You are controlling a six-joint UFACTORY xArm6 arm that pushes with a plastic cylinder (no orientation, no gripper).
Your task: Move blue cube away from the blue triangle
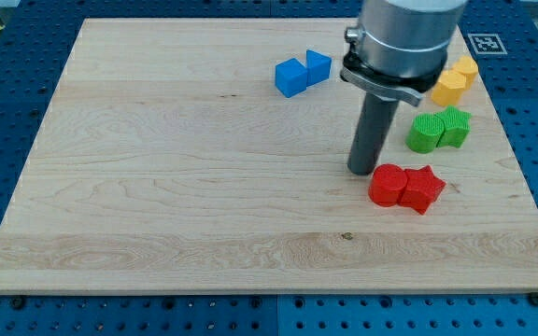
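Observation:
The blue cube [290, 78] sits near the view's top centre on the wooden board [157, 187]. The blue triangle [318, 66] touches its upper right side. My tip [361, 170] rests on the board well below and to the right of both blue blocks, just left of the red blocks. The arm's grey body [406, 37] rises above the rod at the view's top right.
A red cylinder [388, 185] and a red star [422, 189] lie just right of my tip. A green cylinder [427, 133] and a green block [455, 126] lie above them. Two yellow blocks [454, 82] sit near the top right.

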